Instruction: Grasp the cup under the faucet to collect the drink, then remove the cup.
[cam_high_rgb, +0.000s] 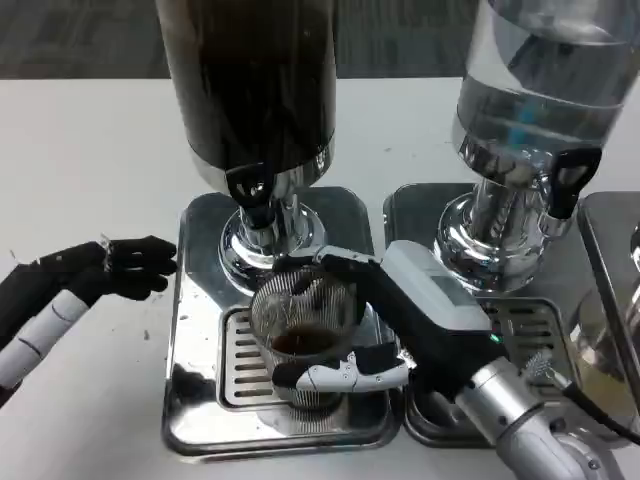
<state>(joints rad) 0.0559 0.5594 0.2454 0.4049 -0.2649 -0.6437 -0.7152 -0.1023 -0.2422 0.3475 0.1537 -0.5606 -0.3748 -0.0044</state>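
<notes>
A clear ribbed cup (303, 335) stands on the drip grille (243, 362) below the black faucet (249, 186) of the dark drink dispenser (252, 80). A little dark drink lies in the bottom of the cup. My right hand (400, 320) grips the cup from the right, with fingers wrapped around its front and back. My left hand (95, 275) hovers over the white table to the left of the dispenser's tray, its fingers spread and holding nothing.
A second dispenser with clear liquid (540, 90) stands at the right on its own steel tray (420, 215), with a black faucet (570, 180). A further steel tray edge (610, 260) shows at the far right. Bare white table (90, 160) stretches to the left.
</notes>
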